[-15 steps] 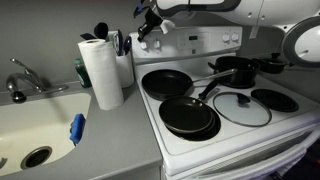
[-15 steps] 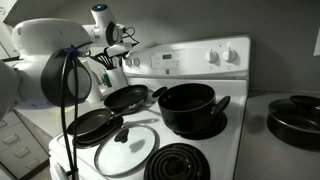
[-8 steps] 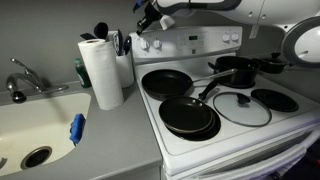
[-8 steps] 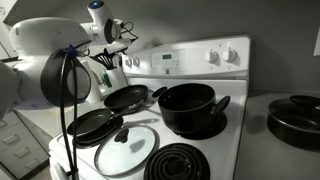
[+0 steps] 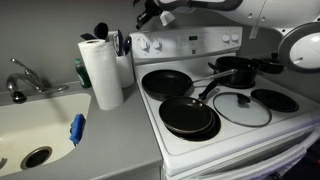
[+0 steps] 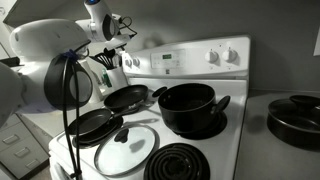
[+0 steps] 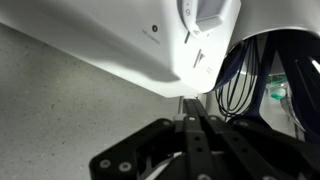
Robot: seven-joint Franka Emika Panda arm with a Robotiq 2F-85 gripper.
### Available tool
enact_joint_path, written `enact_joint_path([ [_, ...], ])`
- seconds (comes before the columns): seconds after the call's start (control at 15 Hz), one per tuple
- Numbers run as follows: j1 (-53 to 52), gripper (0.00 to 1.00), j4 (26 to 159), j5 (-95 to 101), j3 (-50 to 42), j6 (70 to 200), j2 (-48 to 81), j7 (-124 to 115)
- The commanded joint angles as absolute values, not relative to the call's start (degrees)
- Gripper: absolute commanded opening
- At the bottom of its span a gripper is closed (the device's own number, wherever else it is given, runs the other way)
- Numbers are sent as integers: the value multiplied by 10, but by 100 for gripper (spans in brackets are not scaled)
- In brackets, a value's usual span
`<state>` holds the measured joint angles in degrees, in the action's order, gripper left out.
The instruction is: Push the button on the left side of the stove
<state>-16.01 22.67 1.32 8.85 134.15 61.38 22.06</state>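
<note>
Pressing together in the wrist view, the black fingers of the gripper (image 7: 193, 125) leave no gap that I can see, and nothing is held between them. Their tips point at the lower edge of a white panel corner (image 7: 190, 45); whether they touch it, I cannot tell. Black utensils stand to the right of it.

In both exterior views the gripper (image 5: 143, 20) (image 6: 122, 30) hangs above the left end of the stove's raised back panel (image 5: 190, 42), over the round white knobs (image 5: 150, 45). The stove (image 5: 230, 135) (image 6: 215, 125) stands beside the grey counter (image 5: 110, 140). Two frying pans (image 5: 165, 82) (image 5: 188, 115), a black pot (image 5: 235, 70) and a glass lid (image 5: 240, 108) sit on the burners. A paper towel roll (image 5: 100, 72) stands on the counter, next to the sink (image 5: 50, 115).
</note>
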Motion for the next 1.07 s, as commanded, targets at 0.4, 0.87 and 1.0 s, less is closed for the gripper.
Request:
enact_joint_path([
  [0.4, -185, 0, 244, 51, 59, 1142, 554, 172],
  [0.87, -194, 0, 231, 40, 51, 1019, 525, 175],
  [1.0, -195, 7, 231, 39, 51, 1007, 520, 175],
])
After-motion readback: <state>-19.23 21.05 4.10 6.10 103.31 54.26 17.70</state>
